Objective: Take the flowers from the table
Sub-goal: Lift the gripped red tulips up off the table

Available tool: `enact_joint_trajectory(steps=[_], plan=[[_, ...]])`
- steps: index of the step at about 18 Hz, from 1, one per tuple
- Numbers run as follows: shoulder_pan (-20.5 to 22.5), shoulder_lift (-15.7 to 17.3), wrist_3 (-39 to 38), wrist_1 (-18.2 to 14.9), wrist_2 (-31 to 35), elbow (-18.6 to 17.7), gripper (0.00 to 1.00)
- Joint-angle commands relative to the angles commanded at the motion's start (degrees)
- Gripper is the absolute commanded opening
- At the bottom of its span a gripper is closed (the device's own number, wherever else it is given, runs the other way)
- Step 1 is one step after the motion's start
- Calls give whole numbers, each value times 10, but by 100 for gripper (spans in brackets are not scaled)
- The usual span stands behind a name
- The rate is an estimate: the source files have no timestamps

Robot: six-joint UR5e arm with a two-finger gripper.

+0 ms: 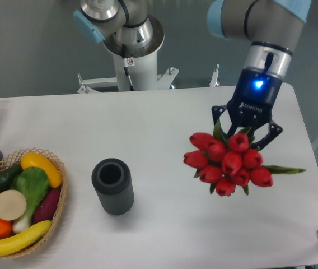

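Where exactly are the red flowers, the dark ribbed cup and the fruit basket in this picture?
flowers (229,162): fixed camera view, on a red tulip head in the middle of the bunch.
dark ribbed cup (113,193): fixed camera view, on its ribbed side wall.
wicker basket (60,204): fixed camera view, on its woven right rim.
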Motion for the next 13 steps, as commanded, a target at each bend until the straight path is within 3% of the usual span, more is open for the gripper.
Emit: enact_joint_trajectory(steps=[13], plan=[[1,0,0,0,-7,0,34]])
